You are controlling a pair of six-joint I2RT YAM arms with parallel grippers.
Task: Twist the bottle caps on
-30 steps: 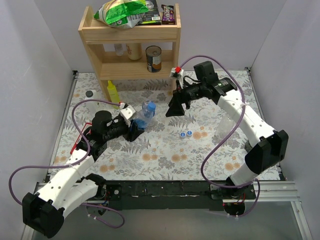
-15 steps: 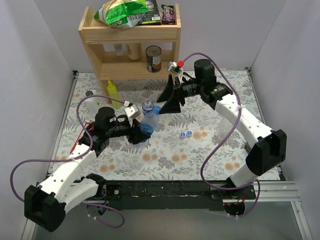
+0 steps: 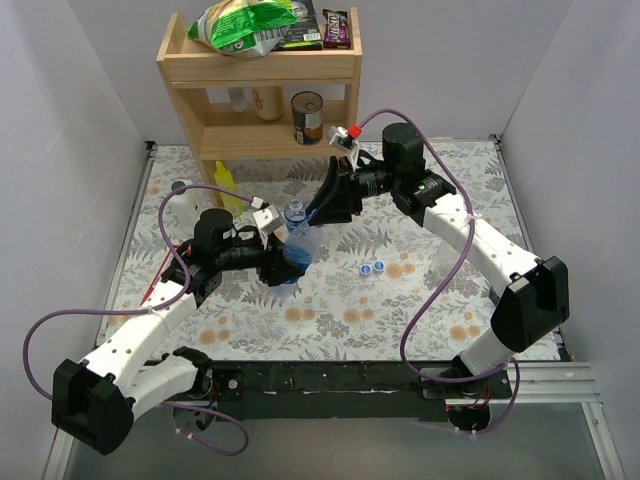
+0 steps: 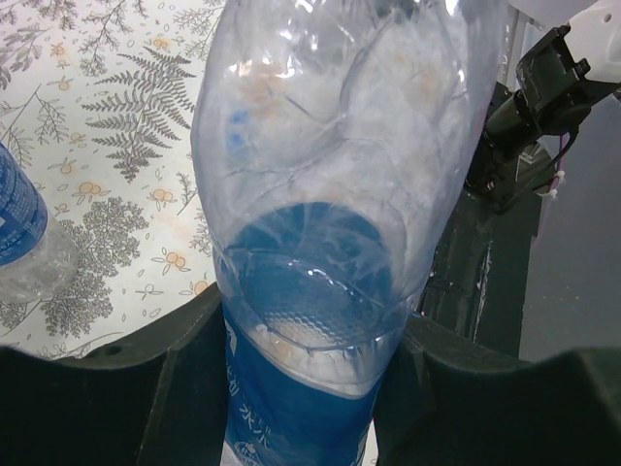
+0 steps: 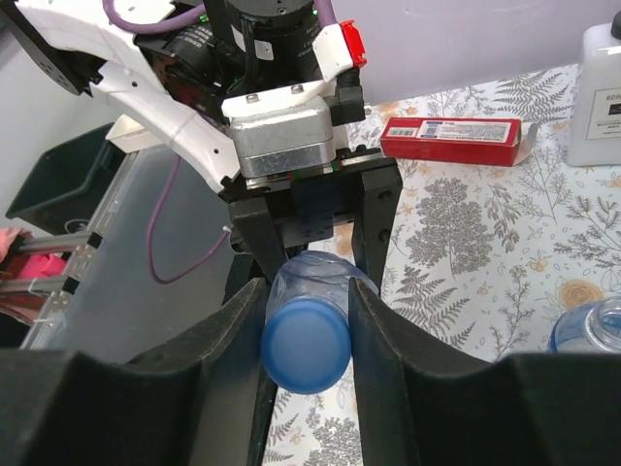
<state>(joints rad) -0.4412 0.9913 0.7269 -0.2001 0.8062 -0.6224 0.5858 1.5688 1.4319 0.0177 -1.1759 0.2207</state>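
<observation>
Left gripper (image 3: 283, 262) is clamped on the blue-banded lower body of a clear bottle (image 4: 330, 194), which tilts toward the right arm. Right gripper (image 5: 307, 316) has its fingers closed on a blue cap (image 5: 307, 349) at that bottle's mouth. The band's white characters are unreadable. A second bottle (image 5: 590, 338), uncapped, stands just beside. Two loose caps (image 3: 379, 266) lie on the table (image 3: 450, 300), apart from both grippers.

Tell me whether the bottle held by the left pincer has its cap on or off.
On: a blue cap, clamped in the right pincer, sits on the bottle. How tight: cannot tell.
</observation>
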